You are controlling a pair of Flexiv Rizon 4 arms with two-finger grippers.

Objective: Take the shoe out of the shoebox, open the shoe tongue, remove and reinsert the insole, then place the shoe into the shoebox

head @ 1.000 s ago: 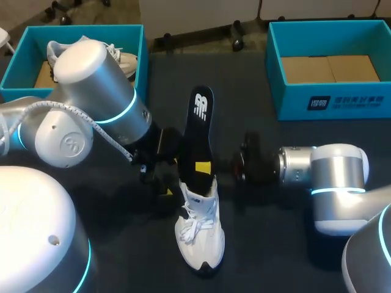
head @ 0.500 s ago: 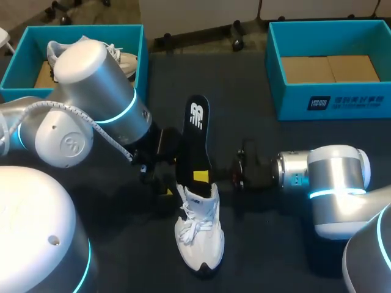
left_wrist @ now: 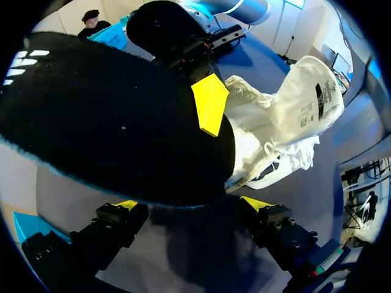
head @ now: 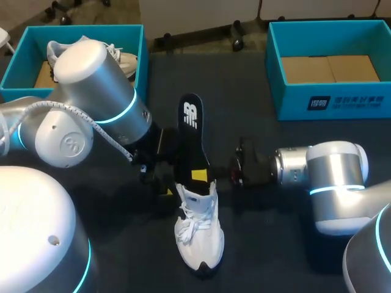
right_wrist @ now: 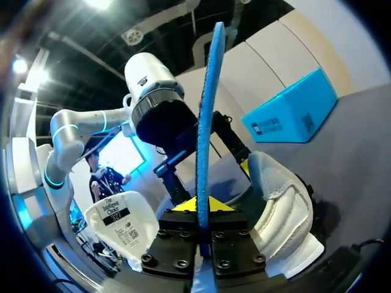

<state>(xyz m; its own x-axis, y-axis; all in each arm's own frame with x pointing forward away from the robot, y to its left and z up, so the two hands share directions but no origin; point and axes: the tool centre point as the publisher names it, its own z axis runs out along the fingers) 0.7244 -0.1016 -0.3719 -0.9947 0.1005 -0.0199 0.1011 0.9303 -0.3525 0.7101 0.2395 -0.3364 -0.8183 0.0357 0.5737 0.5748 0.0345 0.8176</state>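
Note:
A white shoe [head: 198, 235] stands on the dark table with its toe toward the near edge. A black insole [head: 190, 137] with a blue underside stands upright, its lower end in the shoe's heel opening. My right gripper [head: 201, 176] comes in from the right and is shut on the insole's lower part; in the right wrist view the insole [right_wrist: 208, 110] rises edge-on from between the fingers [right_wrist: 203, 204], with the shoe [right_wrist: 281, 201] beside them. My left gripper [left_wrist: 192, 204] stands open just left of the shoe [left_wrist: 287, 122], facing the insole [left_wrist: 110, 122], holding nothing.
A teal shoebox [head: 24, 55] at the back left holds another white shoe. A second teal shoebox [head: 330, 91] at the back right shows only its cardboard bottom. My left arm's big elbow [head: 91, 97] looms over the table's left half.
The insole's top has swung left and a little lower. My right gripper has slid slightly left with it. The left arm and the shoe have stayed put.

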